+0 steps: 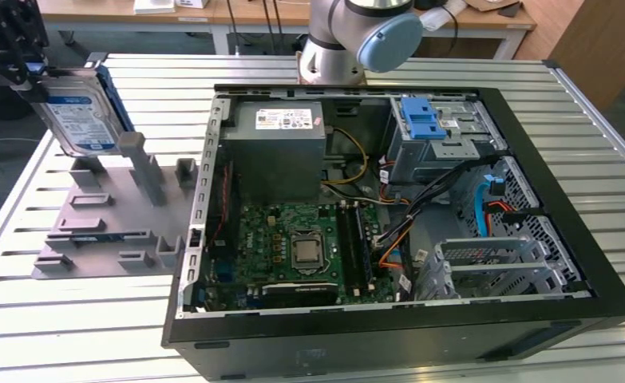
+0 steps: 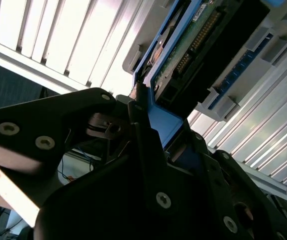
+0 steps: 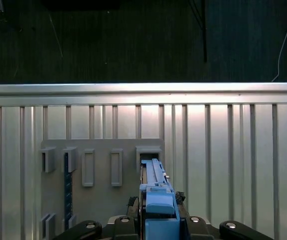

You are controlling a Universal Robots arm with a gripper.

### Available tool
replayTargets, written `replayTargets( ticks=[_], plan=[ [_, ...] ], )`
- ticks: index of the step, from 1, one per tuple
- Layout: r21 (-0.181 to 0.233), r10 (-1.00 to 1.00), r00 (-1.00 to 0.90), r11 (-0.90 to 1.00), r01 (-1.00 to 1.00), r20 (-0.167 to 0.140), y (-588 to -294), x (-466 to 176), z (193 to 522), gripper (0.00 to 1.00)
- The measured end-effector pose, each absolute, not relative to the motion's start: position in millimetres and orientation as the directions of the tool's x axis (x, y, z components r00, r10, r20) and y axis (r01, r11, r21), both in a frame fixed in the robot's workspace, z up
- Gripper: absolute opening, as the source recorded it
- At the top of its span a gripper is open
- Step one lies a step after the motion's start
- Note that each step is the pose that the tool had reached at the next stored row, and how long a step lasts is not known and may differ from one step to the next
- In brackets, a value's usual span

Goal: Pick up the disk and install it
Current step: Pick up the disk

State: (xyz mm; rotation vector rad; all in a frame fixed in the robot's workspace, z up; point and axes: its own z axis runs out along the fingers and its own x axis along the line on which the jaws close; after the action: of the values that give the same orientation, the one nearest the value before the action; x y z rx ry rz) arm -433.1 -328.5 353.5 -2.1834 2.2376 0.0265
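Observation:
The disk, silver with a white-and-blue label and blue side rails, stands on edge and a little tilted at the exterior view's far left. My gripper is shut on its upper end. The disk's lower end sits just over the upright posts of the grey fixture plate; I cannot tell whether it touches them. In the second wrist view the black fingers clamp the blue rail, with the disk's circuit-board side beyond them. The first wrist view shows the blue rail running from the gripper toward a slot in the plate.
An open computer case lies on the slatted metal table, to the exterior view's right of the plate. Inside it are a grey power-supply box, a green motherboard and a blue-latched drive cage. The arm's base stands behind the case.

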Motion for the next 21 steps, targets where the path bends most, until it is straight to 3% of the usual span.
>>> replayTargets(
  ticks=[21],
  plan=[
    [0.002,-0.999,-0.025,0.024,-1.0,-0.023,-328.5,-433.1,362.6,0.36]
  ],
)
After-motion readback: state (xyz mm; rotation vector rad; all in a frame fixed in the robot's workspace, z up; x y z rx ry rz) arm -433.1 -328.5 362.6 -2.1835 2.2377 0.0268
